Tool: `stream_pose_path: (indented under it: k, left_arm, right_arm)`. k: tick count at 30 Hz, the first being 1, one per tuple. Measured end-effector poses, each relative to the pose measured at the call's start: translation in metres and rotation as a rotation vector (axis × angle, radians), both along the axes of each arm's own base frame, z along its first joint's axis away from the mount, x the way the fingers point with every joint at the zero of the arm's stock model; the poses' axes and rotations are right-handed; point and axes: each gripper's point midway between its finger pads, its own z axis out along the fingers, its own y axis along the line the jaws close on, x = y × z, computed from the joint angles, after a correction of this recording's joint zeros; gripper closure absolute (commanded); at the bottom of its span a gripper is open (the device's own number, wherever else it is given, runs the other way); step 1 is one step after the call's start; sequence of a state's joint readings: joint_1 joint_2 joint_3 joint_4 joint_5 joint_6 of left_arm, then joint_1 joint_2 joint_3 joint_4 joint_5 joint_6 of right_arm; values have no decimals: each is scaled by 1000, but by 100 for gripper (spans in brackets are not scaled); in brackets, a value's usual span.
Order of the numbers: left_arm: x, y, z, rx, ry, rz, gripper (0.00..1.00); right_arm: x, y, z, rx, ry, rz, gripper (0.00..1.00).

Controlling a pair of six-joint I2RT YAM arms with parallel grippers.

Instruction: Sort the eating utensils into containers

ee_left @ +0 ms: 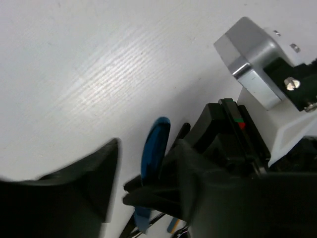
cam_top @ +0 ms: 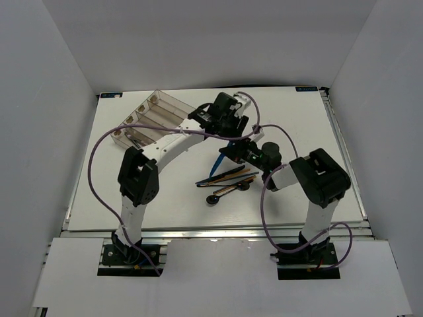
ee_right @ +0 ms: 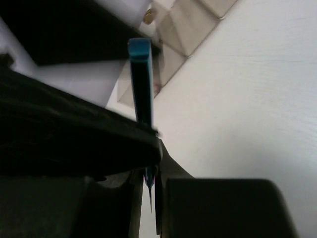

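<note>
The blue utensil is clenched by the right gripper; the left gripper is seen released beside it.

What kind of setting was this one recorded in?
Probably a lab robot test cell: plain white panels enclose a white table with an aluminium rail, two robot arms stand at its edge, plus a clear organizer tray.

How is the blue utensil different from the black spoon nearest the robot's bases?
The blue utensil is bright blue; the black spoon is black. The blue utensil is pinched in the right end effector; the black spoon lies free on the table. Both are slim and outside the tray.
</note>
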State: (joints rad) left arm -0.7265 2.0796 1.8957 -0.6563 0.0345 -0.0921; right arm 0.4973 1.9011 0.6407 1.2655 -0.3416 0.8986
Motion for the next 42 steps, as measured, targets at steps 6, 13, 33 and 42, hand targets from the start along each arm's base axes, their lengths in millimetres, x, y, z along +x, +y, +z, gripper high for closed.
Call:
stream_pose_path:
  k: [6, 13, 33, 42]
  left_arm:
    - [-12, 21, 102, -180, -138, 44, 2]
    - [-80, 26, 197, -499, -181, -107, 2]
    - [-141, 7, 166, -722, 45, -311, 24]
    - [-152, 0, 182, -846, 65, -378, 100]
  right_arm:
    - [-40, 2, 70, 60, -116, 187, 100]
    - [-115, -2, 128, 126, -242, 547, 100]
    - [-170, -20, 177, 84, -389, 780, 100]
    - [-160, -15, 176, 65, -365, 770, 100]
